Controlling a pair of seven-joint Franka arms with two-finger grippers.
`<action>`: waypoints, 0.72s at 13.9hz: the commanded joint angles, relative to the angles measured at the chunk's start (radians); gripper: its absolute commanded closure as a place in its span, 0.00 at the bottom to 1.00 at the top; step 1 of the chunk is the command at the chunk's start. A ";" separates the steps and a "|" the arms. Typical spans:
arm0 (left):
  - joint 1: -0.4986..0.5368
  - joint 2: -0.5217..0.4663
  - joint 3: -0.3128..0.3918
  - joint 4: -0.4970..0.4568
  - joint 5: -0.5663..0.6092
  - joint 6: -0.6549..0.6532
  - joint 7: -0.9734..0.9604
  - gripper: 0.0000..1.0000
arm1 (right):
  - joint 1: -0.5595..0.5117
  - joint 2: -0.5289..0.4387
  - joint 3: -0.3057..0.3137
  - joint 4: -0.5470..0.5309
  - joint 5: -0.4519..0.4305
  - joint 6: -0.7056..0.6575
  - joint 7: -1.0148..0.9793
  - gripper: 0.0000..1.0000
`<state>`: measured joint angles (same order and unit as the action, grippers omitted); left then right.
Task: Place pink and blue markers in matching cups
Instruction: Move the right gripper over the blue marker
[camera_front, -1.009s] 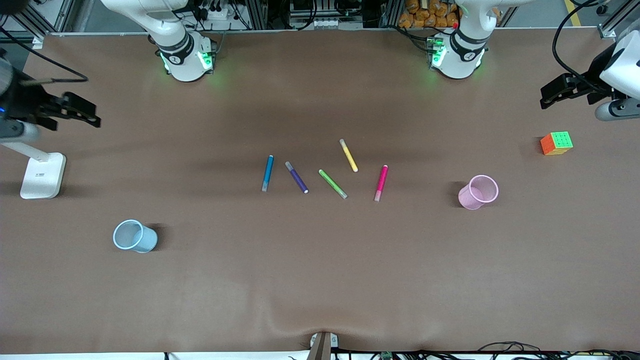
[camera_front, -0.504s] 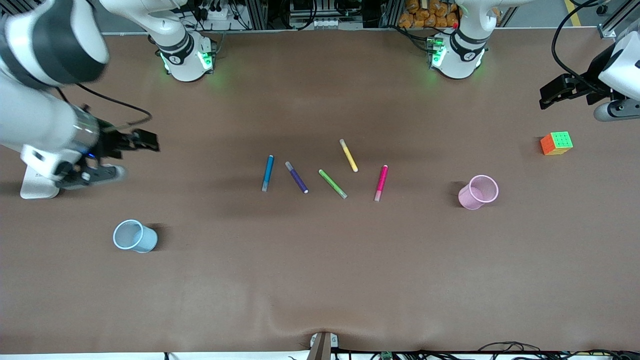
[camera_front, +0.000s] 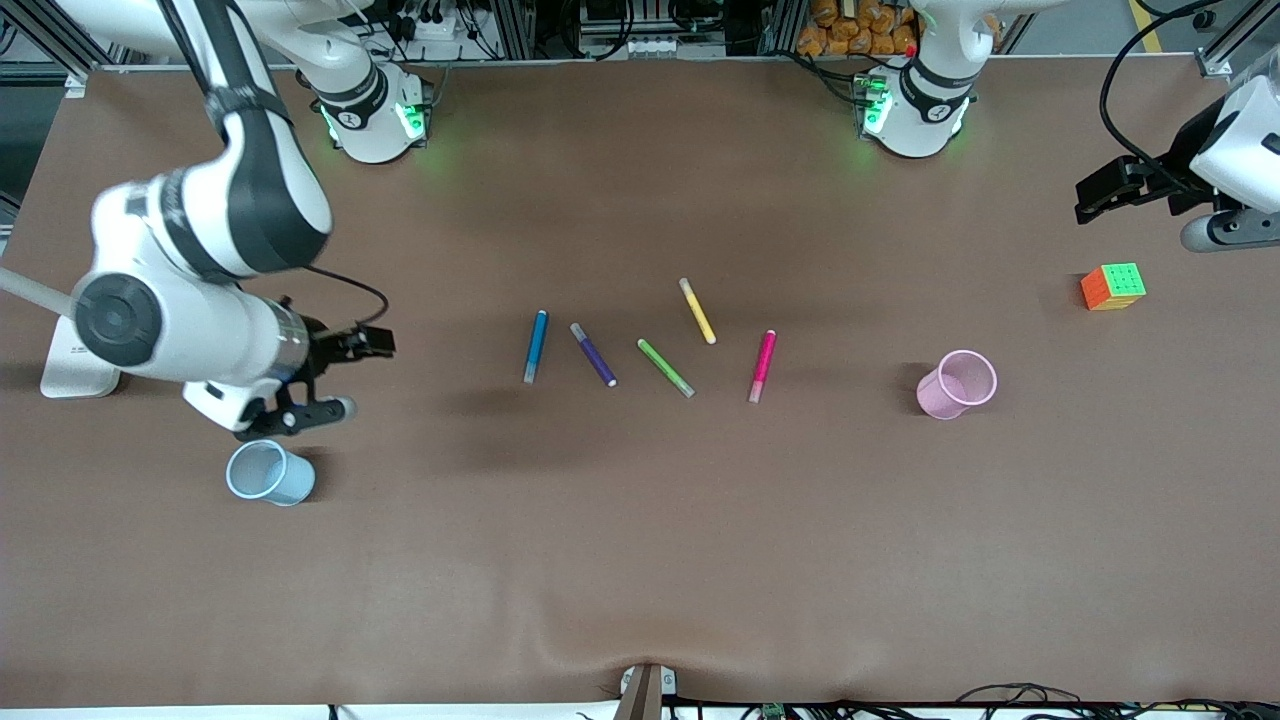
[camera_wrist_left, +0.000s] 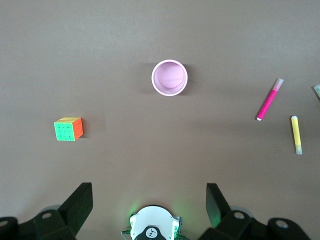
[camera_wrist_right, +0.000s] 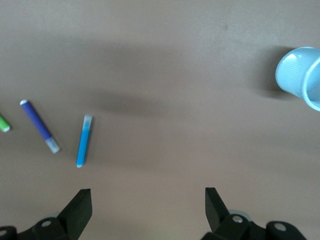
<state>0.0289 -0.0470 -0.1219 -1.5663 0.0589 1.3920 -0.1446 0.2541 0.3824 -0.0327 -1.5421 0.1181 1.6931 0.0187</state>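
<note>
Over the worktop (camera_front: 640, 560) toward the right arm's end, just beside the blue cup (camera_front: 268, 472): my right end effector (camera_front: 352, 375), released, empty. My left end effector (camera_front: 1150, 212) waits near the cube (camera_front: 1113, 286), also released.

- Blue marker (camera_front: 536, 346) lies flat at the right arm's end of the row of markers, purple marker (camera_front: 593, 354) just beside it.
- Pink marker (camera_front: 763, 366) lies at the row's other end, toward the pink cup (camera_front: 957, 384).

Risks, as I judge them:
- Slim, smooth round barrels may roll or squirt out of a pinch.
- I could clip the purple neighbour.
- The cups look thin, translucent and light, and shorter than a marker, so a dropped marker could tip one.
- My wrist could knock the blue cup.
</note>
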 joint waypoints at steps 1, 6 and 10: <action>0.006 0.013 -0.005 0.031 0.007 -0.022 0.017 0.00 | 0.037 -0.010 -0.009 -0.085 0.012 0.098 0.081 0.00; 0.002 0.027 -0.005 0.032 0.007 -0.018 0.016 0.00 | 0.111 0.045 -0.009 -0.157 0.011 0.255 0.155 0.00; 0.002 0.027 -0.005 0.031 0.007 -0.018 0.016 0.00 | 0.210 0.090 -0.012 -0.218 0.002 0.371 0.288 0.00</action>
<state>0.0280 -0.0319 -0.1230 -1.5660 0.0589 1.3921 -0.1446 0.4185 0.4668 -0.0326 -1.7117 0.1181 1.9933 0.2507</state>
